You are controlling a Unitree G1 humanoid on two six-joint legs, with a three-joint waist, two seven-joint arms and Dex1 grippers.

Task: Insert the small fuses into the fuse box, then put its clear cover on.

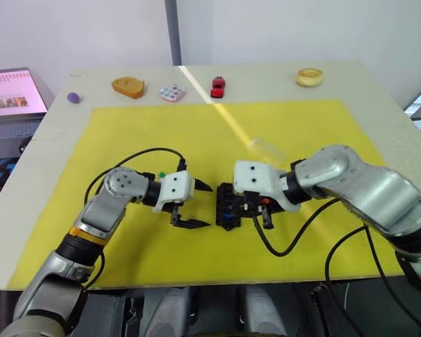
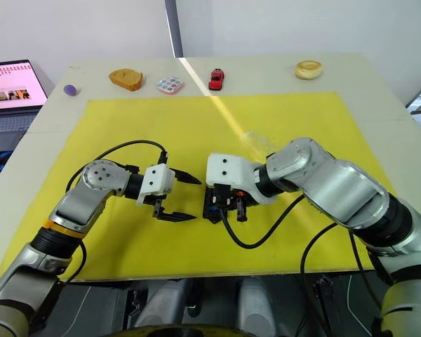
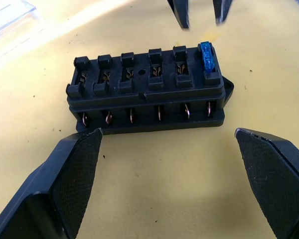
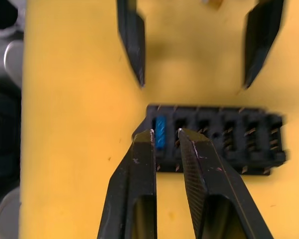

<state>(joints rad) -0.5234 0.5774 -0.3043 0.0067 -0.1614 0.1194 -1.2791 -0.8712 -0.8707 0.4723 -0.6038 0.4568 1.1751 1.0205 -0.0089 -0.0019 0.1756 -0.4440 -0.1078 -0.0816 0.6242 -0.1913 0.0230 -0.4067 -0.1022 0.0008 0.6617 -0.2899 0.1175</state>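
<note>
Handling here concerns small, light, rigid plastic parts on a yellow mat [image 1: 302, 126]. Nearest the robot, the left gripper [image 1: 195, 205] hovers just beside the fuse box [image 3: 149, 94], fingers spread wide and holding nothing. The fuse box lies flat on the mat between the two grippers; it is likely light enough to slide if pushed, so brace it at its short ends. One blue fuse [image 3: 207, 56] stands in an end slot; the other slots look empty. The right gripper [image 4: 165, 137] sits over that end with its fingers nearly together, just beside the blue fuse; no fuse is visible between them. Fuses are probably slippery and thin: pinch across the flat faces and press straight down. Farther back, the clear cover [image 1: 266, 149] lies on the mat; it likely flexes, so grip its long sides.
</note>
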